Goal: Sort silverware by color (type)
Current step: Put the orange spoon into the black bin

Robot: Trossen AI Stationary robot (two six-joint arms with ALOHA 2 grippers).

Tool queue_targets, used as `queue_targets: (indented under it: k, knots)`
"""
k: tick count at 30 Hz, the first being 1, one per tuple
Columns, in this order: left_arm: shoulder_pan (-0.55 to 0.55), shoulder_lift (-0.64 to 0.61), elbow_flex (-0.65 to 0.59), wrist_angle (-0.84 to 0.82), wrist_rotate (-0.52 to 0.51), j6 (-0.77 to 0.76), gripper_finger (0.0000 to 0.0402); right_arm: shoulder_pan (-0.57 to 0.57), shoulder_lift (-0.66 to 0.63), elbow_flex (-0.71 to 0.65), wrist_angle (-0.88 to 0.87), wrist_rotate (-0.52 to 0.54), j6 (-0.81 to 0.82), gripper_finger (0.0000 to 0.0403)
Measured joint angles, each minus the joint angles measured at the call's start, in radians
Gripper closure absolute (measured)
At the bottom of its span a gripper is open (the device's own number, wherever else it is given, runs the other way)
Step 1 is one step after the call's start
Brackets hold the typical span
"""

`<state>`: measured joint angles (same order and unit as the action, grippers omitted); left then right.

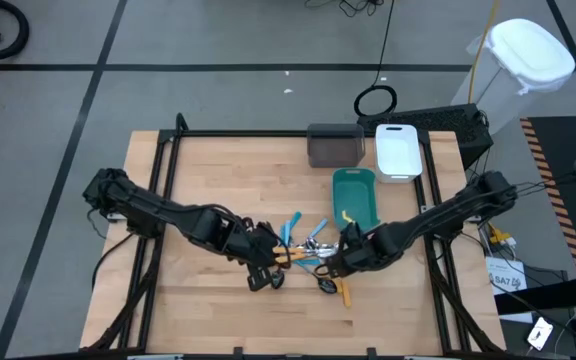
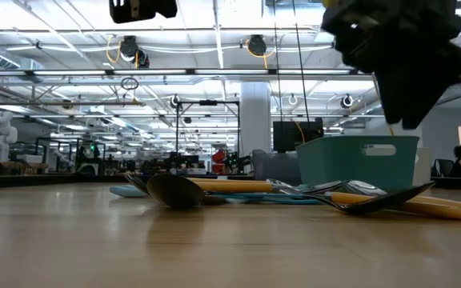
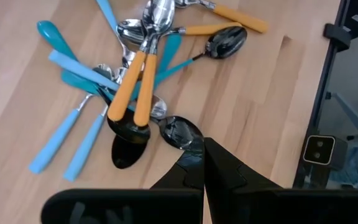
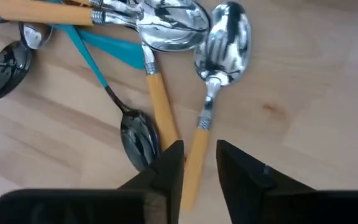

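The silverware (image 1: 303,250) lies in a tangled pile on the wooden table: light-blue pieces (image 3: 73,143), orange-handled spoons with silver heads (image 3: 135,87) and black spoons (image 3: 128,146). My left gripper (image 1: 265,275) sits at the pile's near-left side, shut (image 3: 202,146) and empty. My right gripper (image 1: 336,268) is at the pile's near-right side, open (image 4: 199,152). Its fingers stand on either side of the handle of an orange-handled spoon (image 4: 196,168) that lies flat on the table. My left gripper has its fingertips (image 3: 194,155) closed high above the table, coming from above at a slant. A black spoon's bowl lies on the table by the pile.
A teal bin (image 1: 355,195) stands just beyond the pile, with a gray bin (image 1: 335,145) and a white bin (image 1: 398,150) at the table's far edge. Bare wood lies to the left of the pile and along the near edge. The black frame rails (image 1: 158,170) border the table.
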<state>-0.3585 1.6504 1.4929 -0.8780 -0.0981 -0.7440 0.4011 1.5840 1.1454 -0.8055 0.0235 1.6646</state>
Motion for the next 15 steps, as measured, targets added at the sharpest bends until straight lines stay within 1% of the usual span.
queue_targets:
  k: [3, 9, 15]
  knots:
    - [-0.02, 0.0, 0.0, -0.001, 0.0, 0.004, 0.0401, 0.0, 0.044, 0.0, 0.017, -0.004, 0.001, 0.0299]
    - [-0.05, 0.0, 0.0, 0.005, 0.0, 0.001, 0.0401, 0.0, 0.111, 0.0, 0.023, -0.055, 0.001, 0.0282]
    - [-0.069, 0.0, 0.0, 0.008, -0.001, 0.0, 0.0401, -0.001, 0.15, 0.0, 0.029, -0.055, -0.022, 0.0273]
